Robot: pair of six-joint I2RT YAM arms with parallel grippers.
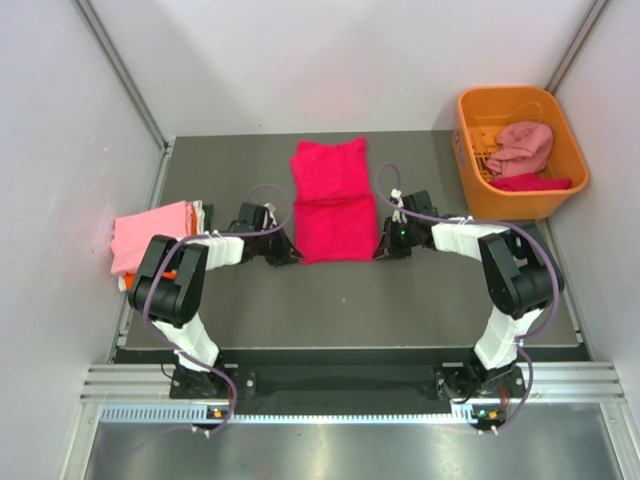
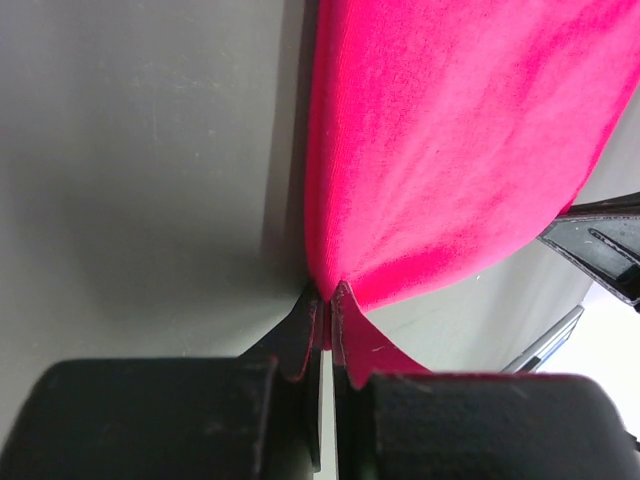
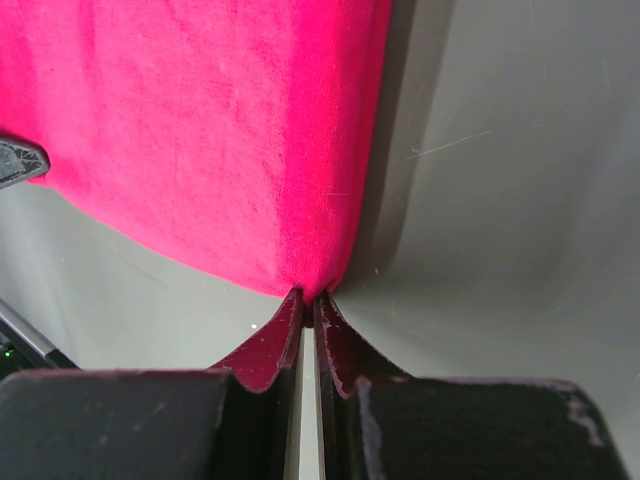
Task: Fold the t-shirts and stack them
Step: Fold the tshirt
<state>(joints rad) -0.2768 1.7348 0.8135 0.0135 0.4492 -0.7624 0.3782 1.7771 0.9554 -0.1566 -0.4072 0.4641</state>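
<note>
Lab cell: white walls [image 1: 350,60], aluminium rail [image 1: 120,381]

Stack [image 1: 150,232] partly behind L arm [image 1: 172,285], lower layers unclear; crimson shirt [image 2: 450,150] runs off top edge, both wrist cams.

The crimson-pink t-shirt [image 1: 333,205] was plain and bright on the dark grey table [image 1: 350,300]. The light pink shirt [image 1: 150,238] was plain too; the orange basket [image 1: 515,205] held a dusty pink shirt [image 1: 525,148].
</note>
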